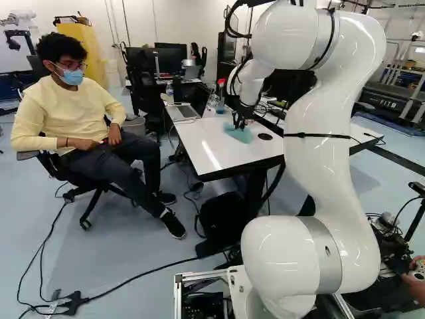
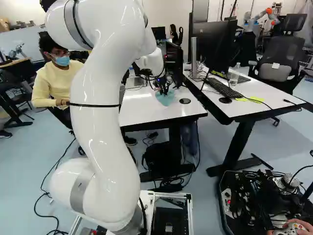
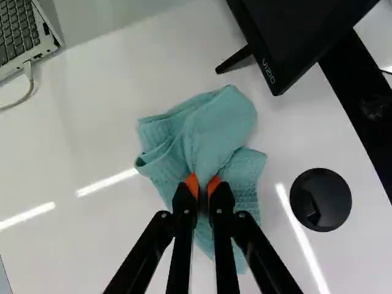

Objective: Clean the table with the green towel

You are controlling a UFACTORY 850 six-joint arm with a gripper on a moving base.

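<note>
At the end of my arm, the gripper [image 1: 240,122] is down at the white table [image 1: 216,145]. In the wrist view both orange pads of the gripper [image 3: 203,186] pinch a fold of the green towel [image 3: 217,125] between them. The towel lies bunched on the tabletop, spreading ahead of the fingers and out beneath them. The right base view shows the same towel [image 2: 166,99] under the gripper, close to a round black disc.
The round black disc [image 3: 320,199] is set in the tabletop beside the towel. A monitor [image 3: 300,30] stands close ahead of it, and a laptop [image 3: 23,38] lies farther off. A second table [image 2: 254,110] adjoins at the right. Another robot [image 2: 264,15] stands far back.
</note>
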